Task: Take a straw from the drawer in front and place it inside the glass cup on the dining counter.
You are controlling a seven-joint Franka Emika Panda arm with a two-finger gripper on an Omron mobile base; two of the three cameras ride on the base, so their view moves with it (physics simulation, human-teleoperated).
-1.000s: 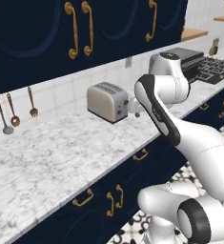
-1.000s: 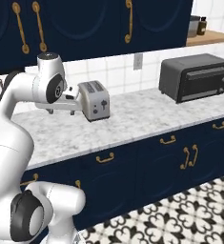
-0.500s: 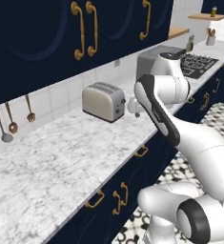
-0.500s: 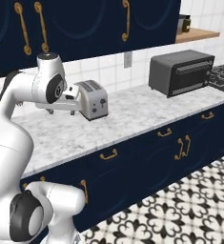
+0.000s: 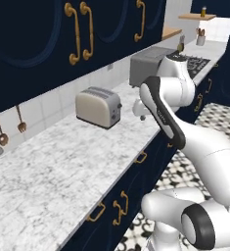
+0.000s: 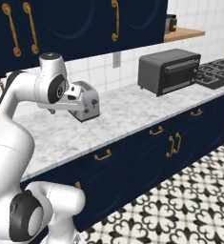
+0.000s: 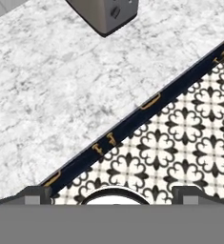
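White robot hand [image 7: 113, 190], fingers [image 7: 37, 193] spread wide apart, grasping nothing, poised above the marble surface [image 7: 46, 90] edge. Below it: navy drawer [image 7: 150, 102] front with curved brass handle, shut, beside patterned floor tiles [image 7: 180, 138]. Further back: toaster [image 5: 99, 106], toaster oven [image 6: 169, 70], upper navy cabinets [image 5: 62, 34].

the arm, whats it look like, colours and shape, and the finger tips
The arm is glossy white, built of rounded tubular segments with dark grey to black bands at the joints. No cables are visible. In the hand view the gripper has two small dark, blocky finger tips.
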